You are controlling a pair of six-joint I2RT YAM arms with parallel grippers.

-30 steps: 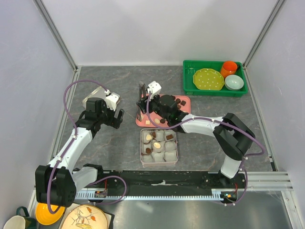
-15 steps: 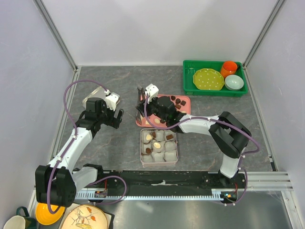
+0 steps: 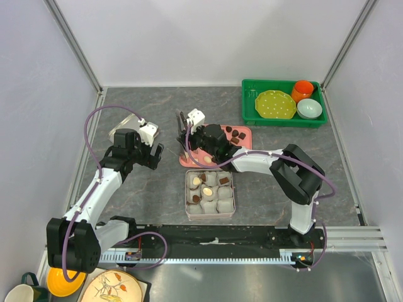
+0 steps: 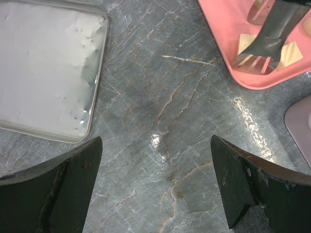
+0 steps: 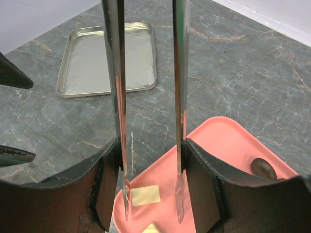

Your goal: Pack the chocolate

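Note:
Chocolate lies on the pink tray: dark pieces at its far right, and a cream square at its near left end. More chocolate sits in paper cups in the tin box. My right gripper is shut on metal tongs. The tong tips hang apart over the tray's left end, on either side of the cream square. My left gripper stands open over bare table, left of the tray, with nothing between its fingers.
A flat silver lid lies left of my left gripper. A green bin at the back right holds a yellow plate, an orange cup and a pale bowl.
My right gripper has carried the tongs a little to the left, to the tray's left end. The left arm has not moved.

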